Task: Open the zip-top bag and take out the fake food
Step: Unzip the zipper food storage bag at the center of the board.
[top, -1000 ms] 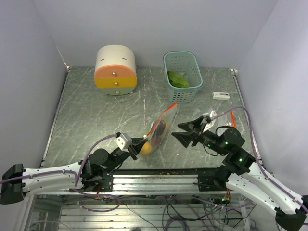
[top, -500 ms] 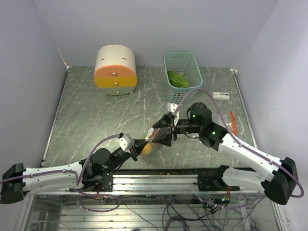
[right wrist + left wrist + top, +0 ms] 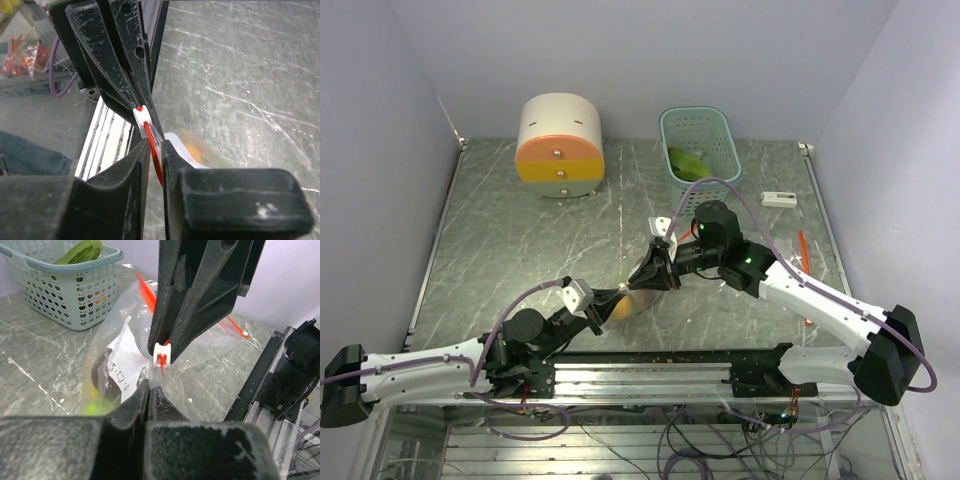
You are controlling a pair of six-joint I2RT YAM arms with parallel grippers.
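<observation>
The clear zip-top bag lies near the front rail, its red zip strip raised. My left gripper is shut on the bag's edge, just short of the white slider. From the far side my right gripper meets it. Its jaws stand narrow, pressed on the red strip right behind the slider. Fake food shows through the plastic: an orange fruit, a lime-green fruit and a dark piece. A green leafy piece lies in the basket.
A teal basket stands at the back, a round cream-and-orange drawer box to its left. A small white item and a thin orange-red strip lie at the right. The metal rail runs along the front.
My right arm swung a short way left from just beside the bag, and its jaws narrowed onto the red zip strip. The left gripper kept its hold, shifting only slightly.
</observation>
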